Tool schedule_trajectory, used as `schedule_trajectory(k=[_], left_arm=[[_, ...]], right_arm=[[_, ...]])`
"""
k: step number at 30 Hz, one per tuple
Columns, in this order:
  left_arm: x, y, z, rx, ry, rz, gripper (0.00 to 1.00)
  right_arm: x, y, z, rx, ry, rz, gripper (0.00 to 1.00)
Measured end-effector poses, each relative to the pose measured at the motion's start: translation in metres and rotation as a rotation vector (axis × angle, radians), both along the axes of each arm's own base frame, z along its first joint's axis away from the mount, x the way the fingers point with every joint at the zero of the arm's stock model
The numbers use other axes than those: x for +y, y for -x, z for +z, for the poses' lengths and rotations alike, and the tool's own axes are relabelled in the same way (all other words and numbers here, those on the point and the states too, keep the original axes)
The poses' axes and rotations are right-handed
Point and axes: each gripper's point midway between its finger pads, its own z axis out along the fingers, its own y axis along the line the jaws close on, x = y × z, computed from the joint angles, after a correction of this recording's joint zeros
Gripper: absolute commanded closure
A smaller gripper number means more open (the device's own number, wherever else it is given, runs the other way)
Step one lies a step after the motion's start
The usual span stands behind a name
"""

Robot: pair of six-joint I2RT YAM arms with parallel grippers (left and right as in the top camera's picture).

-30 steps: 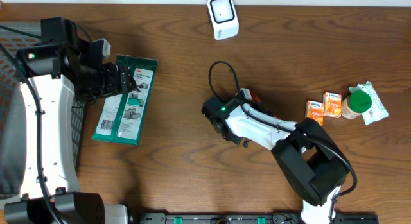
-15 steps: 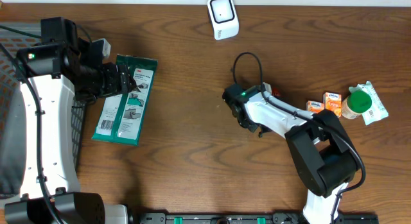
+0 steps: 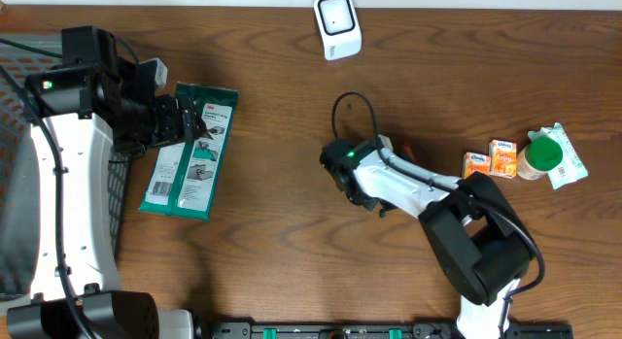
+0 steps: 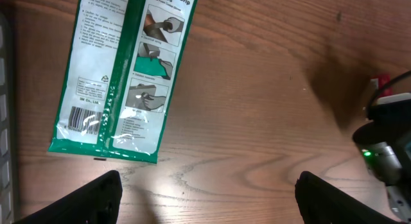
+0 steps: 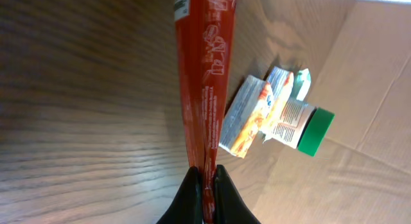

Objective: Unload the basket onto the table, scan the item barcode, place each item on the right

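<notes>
Brown wood grain filled the right wrist view, where the right gripper (image 5: pixel 204 189) was clamped shut on the end of a slim red packet (image 5: pixel 207 63). It pinched the packet edge-on, probably to leave the printed faces exposed for reading. Beyond it lay two orange cartons (image 5: pixel 247 118) touching a green-capped bottle (image 5: pixel 302 128). In the left wrist view, the left gripper (image 4: pixel 207 197) hovered with its jaws spread wide and empty above the wood. Just ahead, a green glove packet (image 4: pixel 125 63) lay flat with its barcode (image 4: pixel 82 116) facing up. Overhead, the red packet was near the worktop's middle, well short of the white scanner (image 3: pixel 337 25) at the far edge, so the scan looked not yet made. The glove packet lay toward the left edge, the cartons and bottle by the right edge.
</notes>
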Motion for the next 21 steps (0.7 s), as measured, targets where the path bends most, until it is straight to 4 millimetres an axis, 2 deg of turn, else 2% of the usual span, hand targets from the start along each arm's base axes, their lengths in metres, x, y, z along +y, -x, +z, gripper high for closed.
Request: schedule_trajectory(k=[2,8,12,15,16,19,21], left_arm=[[0.0,0.0,0.0,0.0,0.0,0.0,0.13],[0.0,0.0,0.0,0.0,0.0,0.0,0.13],[0.0,0.0,0.0,0.0,0.0,0.0,0.13],[0.0,0.0,0.0,0.0,0.0,0.0,0.13],[0.0,0.0,0.0,0.0,0.0,0.0,0.13],[0.0,0.0,0.0,0.0,0.0,0.0,0.13],[0.0,0.0,0.0,0.0,0.0,0.0,0.13]], right_arm=[[0.004,0.002,-0.005,0.014,0.012,0.018,0.99],[0.018,0.015,-0.036,0.094,0.102,0.095,0.99],[0.036,0.015,-0.041,0.055,0.106,0.16,0.98],[0.057,0.01,-0.043,-0.007,0.069,0.205,0.66],[0.064,0.007,-0.042,-0.039,0.064,0.223,0.6],[0.075,0.001,-0.033,-0.098,0.057,0.252,0.3],[0.079,-0.005,-0.025,-0.132,0.061,0.266,0.24]])
